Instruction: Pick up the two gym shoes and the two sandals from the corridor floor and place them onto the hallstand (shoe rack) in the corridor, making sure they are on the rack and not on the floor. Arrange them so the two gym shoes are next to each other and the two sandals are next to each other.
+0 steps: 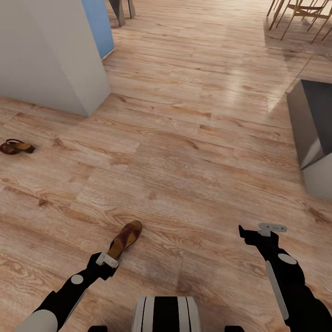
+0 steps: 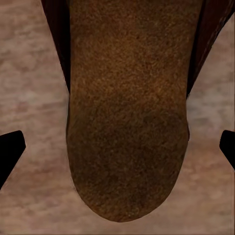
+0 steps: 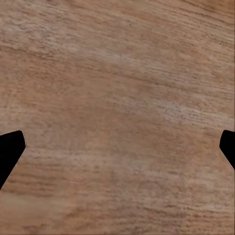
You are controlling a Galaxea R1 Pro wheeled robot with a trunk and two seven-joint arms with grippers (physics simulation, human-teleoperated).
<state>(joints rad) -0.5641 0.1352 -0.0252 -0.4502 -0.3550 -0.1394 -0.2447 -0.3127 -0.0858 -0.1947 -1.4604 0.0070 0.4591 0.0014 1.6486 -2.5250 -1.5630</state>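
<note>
A brown leather sandal (image 2: 127,112) with a rough, grainy reddish-brown footbed lies on the light brown wood-grain corridor floor (image 2: 29,88), its rounded end pointing toward the camera. Darker strap edges flank it at its far end. The left gripper (image 2: 117,149) has its black fingertips (image 2: 10,149) spread wide, one on each side of the sandal, clear of it.

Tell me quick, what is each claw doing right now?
Left claw: open, fingers either side of a brown sandal, not gripping it.
Right claw: open, holding nothing, above the wood floor.
</note>
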